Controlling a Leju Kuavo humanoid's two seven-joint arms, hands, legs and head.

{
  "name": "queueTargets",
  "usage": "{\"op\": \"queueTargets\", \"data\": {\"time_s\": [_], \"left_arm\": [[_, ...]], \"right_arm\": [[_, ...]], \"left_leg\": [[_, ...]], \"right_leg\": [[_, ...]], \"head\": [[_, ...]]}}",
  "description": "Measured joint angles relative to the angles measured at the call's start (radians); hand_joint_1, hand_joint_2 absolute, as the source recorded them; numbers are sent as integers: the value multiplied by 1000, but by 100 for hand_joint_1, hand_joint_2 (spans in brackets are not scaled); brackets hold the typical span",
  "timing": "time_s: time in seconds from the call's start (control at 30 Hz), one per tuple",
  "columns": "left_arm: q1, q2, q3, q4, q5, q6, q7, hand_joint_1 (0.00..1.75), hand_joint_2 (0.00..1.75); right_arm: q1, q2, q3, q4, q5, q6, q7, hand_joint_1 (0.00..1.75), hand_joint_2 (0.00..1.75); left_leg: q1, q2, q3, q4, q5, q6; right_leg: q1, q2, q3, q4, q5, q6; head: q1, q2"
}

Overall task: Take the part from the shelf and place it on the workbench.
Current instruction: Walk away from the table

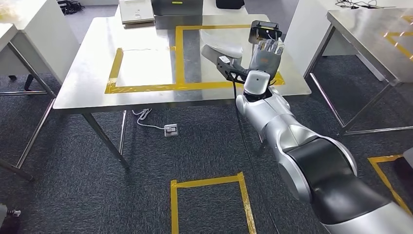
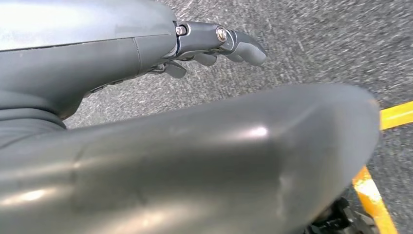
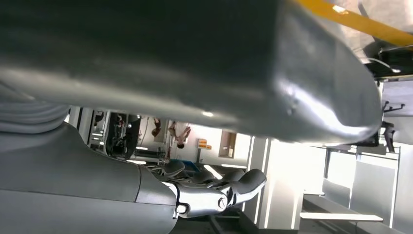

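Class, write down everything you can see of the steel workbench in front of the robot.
The workbench has a flat, shiny, bare-metal top that reflects the light. Yellow tape marks rectangular outlines on it. Slanted metal legs hold it up on dark carpet. A small black object is on or just over its right side, and the right hand is above that side.

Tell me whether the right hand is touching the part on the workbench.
Cannot tell. In the head view the right hand is raised above the workbench, right beside the pale grey part, and overlaps its end; neither contact nor a gap shows plainly.
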Motion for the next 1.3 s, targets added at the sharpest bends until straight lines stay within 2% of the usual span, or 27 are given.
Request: {"op": "queueTargets", "data": {"time_s": [0.07, 0.1, 0.17, 0.23, 0.27, 0.3, 0.37, 0.4, 0.43, 0.47, 0.57, 0.6, 0.7, 0.73, 0.77, 0.8, 0.87, 0.9, 0.93, 0.97, 1.0, 1.07, 1.1, 1.13, 1.23, 1.27, 1.3], "left_arm": [[0, -1, 0, 0, 0, 0, 0, 0, 0], [0, -1, 0, 0, 0, 0, 0, 0, 0], [0, -1, 0, 0, 0, 0, 0, 0, 0], [1, 0, 0, 0, 0, 0, 0, 0, 0], [2, 0, 0, 0, 1, 0, 0, 0, 0], [2, 1, 0, 0, 1, 0, 0, 0, 0], [2, 2, 0, 0, 2, 0, 0, 0, 0], [3, 2, 0, 0, 2, 0, 0, 0, 0], [3, 3, 0, 0, 2, 0, 1, 0, 0], [3, 3, 0, 0, 3, 0, 1, 0, 0], [2, 5, 0, 0, 3, 0, 1, 0, 0], [2, 5, 0, 0, 3, 0, 1, 0, 0], [5, 5, 0, 0, 3, 0, 1, 0, 0], [5, 6, 0, 0, 3, 0, 1, 0, 0], [5, 6, 0, 0, 3, 0, 1, 0, 0], [5, 5, 0, 0, 3, 0, 1, 0, 0], [5, 5, 0, 0, 3, 0, 1, 0, 0], [5, 5, 0, 0, 3, 0, 1, 0, 0], [6, 5, 0, 0, 3, 0, 1, 0, 0], [6, 5, 0, 0, 3, 0, 1, 0, 0], [6, 5, 0, 0, 3, 0, 1, 0, 0], [6, 4, 0, 0, 3, 0, 1, 0, 0], [6, 4, 0, 0, 3, 0, 1, 0, 0], [5, 4, 0, 0, 3, 0, 1, 0, 0], [6, 4, 0, 0, 3, 0, 1, 0, 0], [7, 4, 0, 0, 3, 0, 1, 0, 0], [7, 4, 0, 0, 3, 0, 1, 0, 0]], "right_arm": [[-5, 1, 0, 0, 0, 0, 0, 0, 0], [-8, 2, 0, -1, 0, 0, 0, 0, 0], [-10, 4, 0, -1, 0, 0, 0, 0, 0], [-11, 5, 0, -1, 0, 0, -1, 0, 0], [-11, 6, 0, -1, 0, 0, -1, 0, 0], [-11, 7, 0, -1, 0, 0, -2, 0, 0], [-9, 9, 1, -1, 0, 0, -2, 0, 0], [-7, 10, 1, -1, 0, 1, -3, 0, 0], [-4, 10, 1, -1, 0, 1, -3, 0, 0], [-1, 10, 1, -1, 0, 1, -3, 0, 0], [-3, 9, 1, -1, 0, 1, -3, 0, 0], [-4, 9, 1, -1, 0, 1, -3, 0, 0], [-4, 9, 1, -1, 0, 0, -5, 0, 0], [-4, 9, 1, -1, 0, 0, -5, 0, 0], [-4, 8, 1, -1, 0, 1, -5, 0, 0], [-5, 7, 1, -1, 0, 1, -4, 0, 0], [-5, 6, 1, -1, 0, 2, -3, 0, 0], [-4, 4, 1, 0, 0, 3, -3, 0, 0], [-2, 3, 1, 0, 0, 3, -3, 0, 0], [0, 2, 1, 0, 0, 4, -3, 0, 0], [0, 2, 1, 0, 0, 4, -3, 0, 0], [-5, 1, 1, 0, 0, 4, -3, 0, 0], [-7, 1, 1, 0, 0, 4, -3, 0, 0], [-9, 1, 1, 0, 0, 4, -3, 0, 0], [-11, 0, 1, 0, 0, 4, -3, 0, 0], [-12, 1, 1, 0, 0, 4, -3, 0, 0], [-13, 1, 1, 0, 0, 4, -2, 0, 0]], "left_leg": [[-3, 0, -12, 0, 13, -6], [-3, 0, -15, 0, 19, -11], [-2, 1, -19, -4, 30, -24], [-2, 1, -25, -1, 29, -35], [-2, 0, -35, 17, 10, -40], [-1, 0, -50, 57, -22, -45], [3, -1, -90, 179, -102, -55], [5, 0, -102, 230, -128, -58], [6, 0, -101, 252, -136, -61], [6, 0, -81, 238, -128, -62], [7, 0, 35, 58, -76, -57], [5, -1, 58, 19, -70, -52], [1, -2, 59, 5, -59, -32], [1, -2, 56, 3, -52, -23], [2, -1, 53, 0, -45, -15], [4, 0, 48, -3, -39, -8], [5, 1, 34, -3, -28, -1], [4, 1, 26, -2, -22, 0], [4, 1, 19, -2, -17, 0], [4, 1, 13, -1, -13, -1], [4, 1, 8, -1, -9, -3], [4, 1, 1, 0, -1, -10], [4, 1, -2, 0, 3, -15], [4, 1, -3, 0, 7, -22], [5, 0, -9, -5, 16, -41], [4, 0, -15, 6, 3, -46], [4, 0, -27, 34, -23, -51]], "right_leg": [[9, -1, 86, -133, 27, -14], [13, -2, 108, -171, 33, -19], [18, -3, 110, -187, 43, -27], [13, -4, 106, -195, 59, -37], [9, -6, 103, -201, 69, -43], [5, -7, 99, -205, 78, -48], [5, -7, 84, -205, 90, -53], [5, -7, 76, -204, 95, -52], [4, -7, 68, -202, 100, -51], [4, -7, 60, -200, 105, -49], [3, -7, 39, -186, 114, -38], [3, -8, 33, -182, 117, -33], [4, -7, 26, -185, 131, -13], [3, -6, 23, -182, 128, -7], [1, -5, 16, -166, 112, -1], [0, -4, 1, -129, 82, 5], [-1, -3, -47, 1, 0, 13], [-1, -3, -68, 64, -30, 16], [-1, -3, -74, 98, -42, 17], [-1, -3, -61, 94, -34, 16], [-1, -3, -26, 48, -12, 13], [2, -3, 67, -97, 28, 4], [6, -2, 98, -150, 39, -2], [9, -1, 113, -179, 41, -6], [11, -1, 108, -192, 54, -24], [8, -2, 105, -197, 62, -33], [5, -4, 102, -202, 70, -42]], "head": [[0, 0], [-1, 0], [0, 0], [0, 0], [-2, 0], [-4, 0], [-7, 0], [-8, 0], [-7, 0], [-8, 0], [-7, 0], [-7, 0], [-6, 0], [-6, 0], [-5, 0], [-4, 0], [-3, 0], [-3, 0], [-3, 0], [-3, 0], [-3, 0], [-4, 0], [-4, 0], [-3, 0], [-2, 0], [-4, 0], [-5, 0]]}}
